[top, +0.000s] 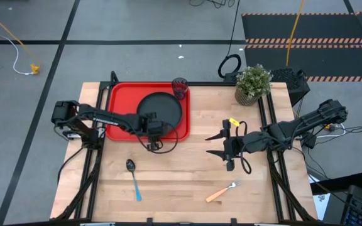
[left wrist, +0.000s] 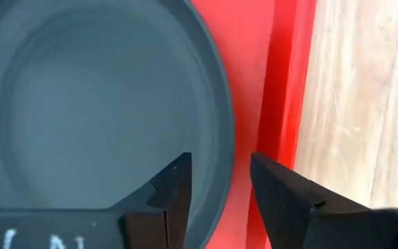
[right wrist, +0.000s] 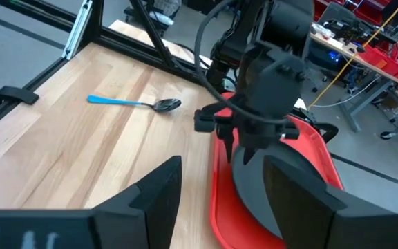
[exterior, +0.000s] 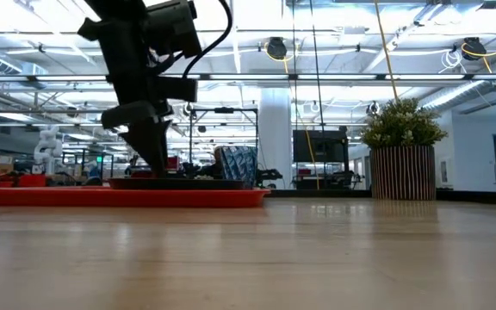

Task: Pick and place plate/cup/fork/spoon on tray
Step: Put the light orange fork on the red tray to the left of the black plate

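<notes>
High view: the left gripper (top: 154, 133) and its wrist cover the near rim of the plate (top: 162, 108), so the contact zone cannot be read from above. The plate lies flat inside the tray (top: 119, 94), toward the tray's right end. The cup (top: 180, 88) stands in the tray's far right corner, just beside the plate.

Left wrist view: only part of the plate and a strip of the tray rim (left wrist: 289, 76) are in frame. The two fingers (left wrist: 175, 190) are spread, one over the plate's rim, the other over the red floor of the tray; nothing is pinched between them.

Low view: the plate shows only as a thin dark edge (exterior: 175, 182) above the tray's front wall. The left arm descends steeply from above, with its fingertips at plate level.

The left arm reaches in from the table's left edge across the tray. The right arm extends from the right edge, elbow bent, and the right gripper (top: 222, 144) hovers over bare wood with its fingers spread apart and empty.

The spoon (top: 133, 178) and the fork (top: 223, 191) lie on the table near its front edge, well apart from each other and outside the tray.
</notes>
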{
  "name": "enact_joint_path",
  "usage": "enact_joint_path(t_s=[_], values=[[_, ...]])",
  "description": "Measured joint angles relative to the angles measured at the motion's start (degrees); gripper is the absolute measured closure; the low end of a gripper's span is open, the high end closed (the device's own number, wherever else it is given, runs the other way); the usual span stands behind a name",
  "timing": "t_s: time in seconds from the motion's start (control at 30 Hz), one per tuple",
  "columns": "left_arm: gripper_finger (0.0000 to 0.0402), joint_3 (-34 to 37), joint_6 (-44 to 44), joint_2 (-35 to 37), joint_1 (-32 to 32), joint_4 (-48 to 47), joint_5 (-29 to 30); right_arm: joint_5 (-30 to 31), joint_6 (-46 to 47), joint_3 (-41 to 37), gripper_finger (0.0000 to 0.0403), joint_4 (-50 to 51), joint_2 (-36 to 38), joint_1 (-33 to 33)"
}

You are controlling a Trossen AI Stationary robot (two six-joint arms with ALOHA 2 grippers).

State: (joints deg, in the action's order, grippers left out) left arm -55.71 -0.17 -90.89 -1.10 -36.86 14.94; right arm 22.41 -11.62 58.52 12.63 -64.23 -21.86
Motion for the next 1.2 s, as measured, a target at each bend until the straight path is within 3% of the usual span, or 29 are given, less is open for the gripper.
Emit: enact_joint_path(t_s=[0.23,0.4,0.7,0.9,1.2], values=[[0.0250,-6.1,-2.7,0.0,0.4,-5.6,0.2,0.1,0.0,-2.4,0.0206,-0.6,0.0,0.0],[0.0250,-10.4,-5.4,0.0,2.4,-5.9,0.2,4.7,0.5,-5.3,0.0206,0.1,0.0,0.0],[0.0250,-14.1,-8.8,0.0,10.9,-3.8,4.1,4.3,11.9,-5.8,0.0206,8.0,0.0,0.0],[0.0250,-14.1,-13.4,0.0,17.7,-2.2,8.1,-2.9,17.6,-5.8,0.0206,8.7,-0.1,0.0],[0.0250,-14.1,-19.7,0.0,26.0,1.6,13.6,-4.9,23.9,-5.8,0.0206,8.4,-5.1,-0.8]])
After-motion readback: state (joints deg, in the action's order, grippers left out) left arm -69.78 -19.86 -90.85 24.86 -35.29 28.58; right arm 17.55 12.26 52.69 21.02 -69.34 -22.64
